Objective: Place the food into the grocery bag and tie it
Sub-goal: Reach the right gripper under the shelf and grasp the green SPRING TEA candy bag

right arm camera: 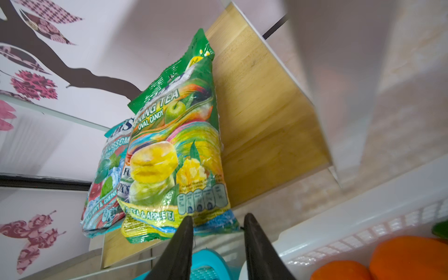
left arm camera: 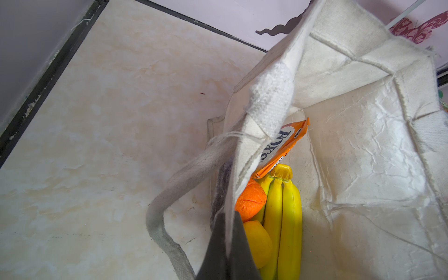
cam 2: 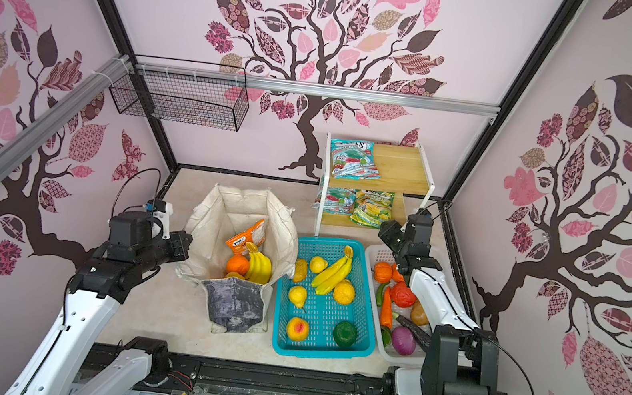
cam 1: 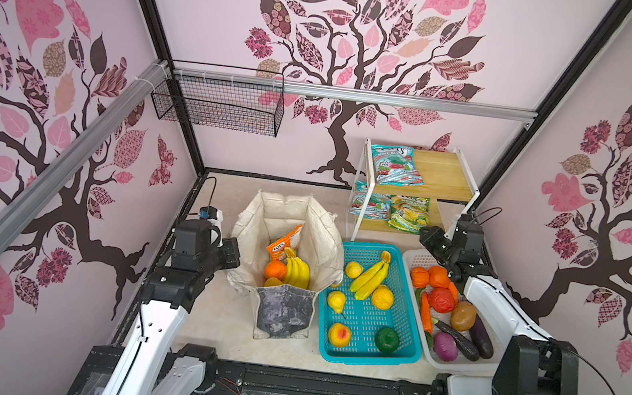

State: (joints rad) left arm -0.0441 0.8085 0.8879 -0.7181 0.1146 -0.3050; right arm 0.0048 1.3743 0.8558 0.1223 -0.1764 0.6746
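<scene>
While L jaws are closed on the bag (left arm camera: 339, 72) rim, R jaws stand open at green-yellow sweets pkt (right arm camera: 174, 157) on lower shelf (right arm camera: 261, 121).

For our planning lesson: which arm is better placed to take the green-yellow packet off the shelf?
Right. The right gripper is at the lower edge of the packet, jaws apart. The left gripper is shut on the bag rim, far from the shelf.
</scene>
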